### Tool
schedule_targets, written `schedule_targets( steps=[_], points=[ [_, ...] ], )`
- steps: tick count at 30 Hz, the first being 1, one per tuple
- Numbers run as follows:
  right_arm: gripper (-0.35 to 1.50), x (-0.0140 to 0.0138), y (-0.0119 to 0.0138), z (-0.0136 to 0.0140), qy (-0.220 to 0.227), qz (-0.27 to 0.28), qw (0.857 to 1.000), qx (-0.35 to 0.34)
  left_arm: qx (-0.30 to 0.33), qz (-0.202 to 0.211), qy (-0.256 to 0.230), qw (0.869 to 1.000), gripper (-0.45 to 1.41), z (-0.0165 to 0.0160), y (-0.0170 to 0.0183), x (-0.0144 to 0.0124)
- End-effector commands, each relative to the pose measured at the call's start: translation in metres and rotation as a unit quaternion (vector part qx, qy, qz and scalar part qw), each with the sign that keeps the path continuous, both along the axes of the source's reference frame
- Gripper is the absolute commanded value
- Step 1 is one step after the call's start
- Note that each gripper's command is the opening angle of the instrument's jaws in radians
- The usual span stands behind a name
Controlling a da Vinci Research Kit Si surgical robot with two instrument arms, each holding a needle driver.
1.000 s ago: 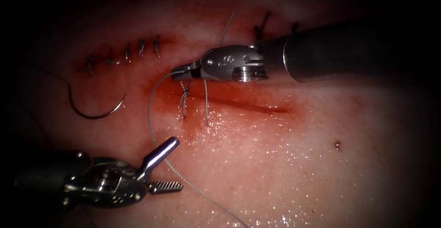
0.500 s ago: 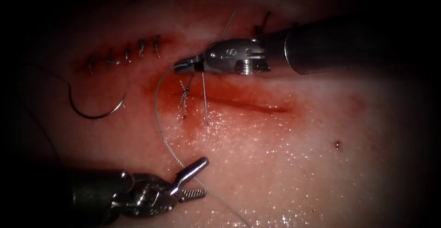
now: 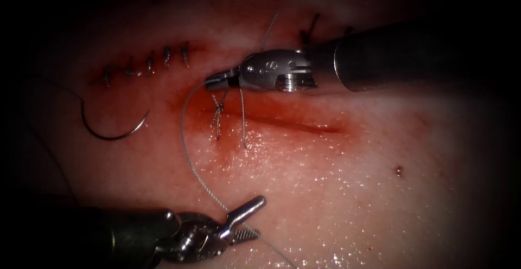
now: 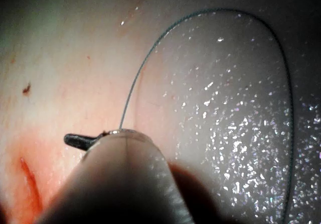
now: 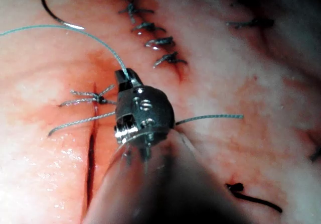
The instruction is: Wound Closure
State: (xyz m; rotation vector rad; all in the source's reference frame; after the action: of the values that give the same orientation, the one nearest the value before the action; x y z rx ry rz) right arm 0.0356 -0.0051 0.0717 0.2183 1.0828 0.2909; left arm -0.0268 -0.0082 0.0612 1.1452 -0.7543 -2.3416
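The cut (image 3: 296,125) runs across the red-stained tissue (image 3: 336,193). At its left end sit a knotted stitch (image 3: 217,115) and a single strand (image 3: 242,122) crossing the cut. My right tool (image 3: 213,82) hovers just above the knot, jaws shut on the thread (image 3: 183,139); the right wrist view shows the same hold (image 5: 125,76). From there the thread curves down to my left tool (image 3: 259,216), whose jaws stand open with the thread crossing near their base. The curved needle (image 3: 111,133) lies free on the tissue left of the cut, held by neither tool.
A row of several finished stitches (image 3: 149,64) lies upper left, also seen from the right wrist (image 5: 150,33). Dark thread ends (image 3: 309,30) sit behind the right shaft (image 3: 412,57). A small red spot (image 3: 399,170) marks the tissue at right.
My left tool has moved right along the bottom until the thread lies at its open jaws. The right tool rose slightly with its thread, then held still. The needle has not moved.
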Motion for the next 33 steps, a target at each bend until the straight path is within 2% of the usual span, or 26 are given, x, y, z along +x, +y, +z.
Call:
schedule_targets(
  steps=[1,3,6,11,16,18,19,22,25,28,29,30,31,33],
  points=[
    [-0.35,0.0008,-0.0004,0.0005,0.002,-0.003,1.000,0.001,0.001,-0.002,0.002,1.000,0.67,0.0005,-0.0006,-0.0004],
    [-0.35,0.0008,-0.0004,0.0005,0.002,-0.003,1.000,0.001,0.002,-0.002,0.002,1.000,0.61,0.0005,-0.0006,-0.0004],
    [-0.35,0.0007,-0.0005,0.0004,0.003,-0.004,1.000,0.001,0.002,-0.002,0.003,1.000,-0.45,0.0004,-0.0007,0.0000],
    [-0.35,0.0003,-0.0006,0.0003,0.005,-0.006,1.000,0.004,0.015,-0.002,0.017,1.000,-0.45,-0.0004,-0.0004,0.0021],
    [-0.35,-0.0009,-0.0014,-0.0005,0.014,-0.003,1.000,0.008,0.023,-0.021,0.051,0.998,-0.45,-0.0019,-0.0001,0.0078],
    [-0.35,-0.0016,-0.0019,-0.0011,0.016,-0.001,1.000,0.010,0.021,-0.032,0.073,0.997,-0.45,-0.0025,-0.0006,0.0112],
    [-0.35,-0.0016,-0.0019,-0.0011,0.016,-0.001,1.000,0.010,0.021,-0.032,0.073,0.997,-0.45,-0.0025,-0.0006,0.0112],
    [-0.35,-0.0026,-0.0035,-0.0026,0.032,0.001,0.999,0.019,0.025,-0.046,0.095,0.994,-0.45,-0.0030,-0.0012,0.0164],
    [-0.35,-0.0030,-0.0046,-0.0038,0.040,0.003,0.999,0.023,0.029,-0.055,0.107,0.992,-0.45,-0.0031,-0.0005,0.0187],
    [-0.35,-0.0034,-0.0055,-0.0051,0.071,0.004,0.997,0.032,0.032,-0.070,0.117,0.990,-0.45,-0.0030,0.0008,0.0204],
    [0.42,-0.0035,-0.0055,-0.0059,0.080,0.010,0.996,0.039,0.030,-0.079,0.117,0.990,-0.45,-0.0027,0.0017,0.0211],
    [1.06,-0.0035,-0.0052,-0.0065,0.083,0.018,0.995,0.047,0.030,-0.084,0.122,0.989,-0.45,-0.0023,0.0023,0.0213],
    [1.21,-0.0035,-0.0049,-0.0067,0.085,0.028,0.995,0.049,0.031,-0.084,0.123,0.988,-0.45,-0.0021,0.0025,0.0213],
    [1.38,-0.0040,-0.0037,-0.0073,0.099,0.060,0.992,0.051,0.029,-0.091,0.129,0.987,-0.45,-0.0016,0.0031,0.0211]
  ],
)
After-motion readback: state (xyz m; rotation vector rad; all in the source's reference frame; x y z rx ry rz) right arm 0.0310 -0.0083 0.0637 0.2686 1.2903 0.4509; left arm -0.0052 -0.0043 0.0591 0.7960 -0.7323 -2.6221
